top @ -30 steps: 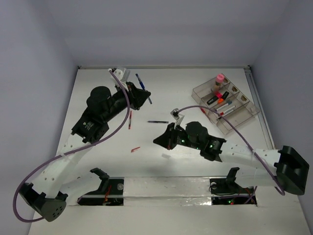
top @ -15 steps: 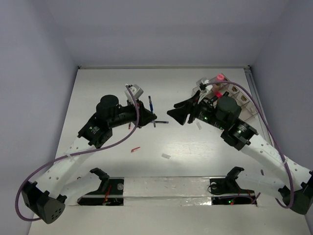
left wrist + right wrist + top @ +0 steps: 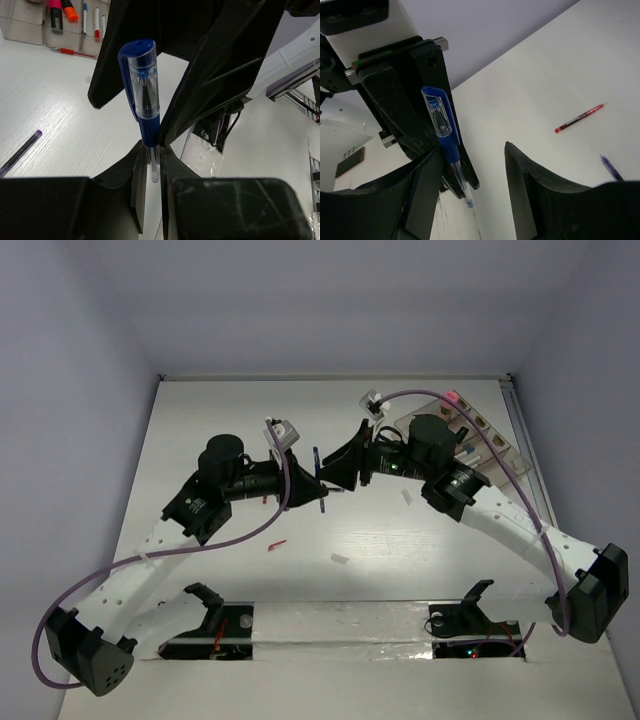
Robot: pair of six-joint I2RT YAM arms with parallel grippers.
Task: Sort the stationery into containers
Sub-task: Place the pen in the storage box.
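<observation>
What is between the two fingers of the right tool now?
The blue pen, held in the shut left tool, stands between the open fingers of the right tool, close to one. Both wrist views show it.

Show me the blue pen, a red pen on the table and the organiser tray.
blue pen [image 3: 146, 107]: left wrist view, on its clear cap.
red pen [image 3: 580, 118]: right wrist view, middle of its barrel.
organiser tray [image 3: 22, 35]: left wrist view, on its front wall.
</observation>
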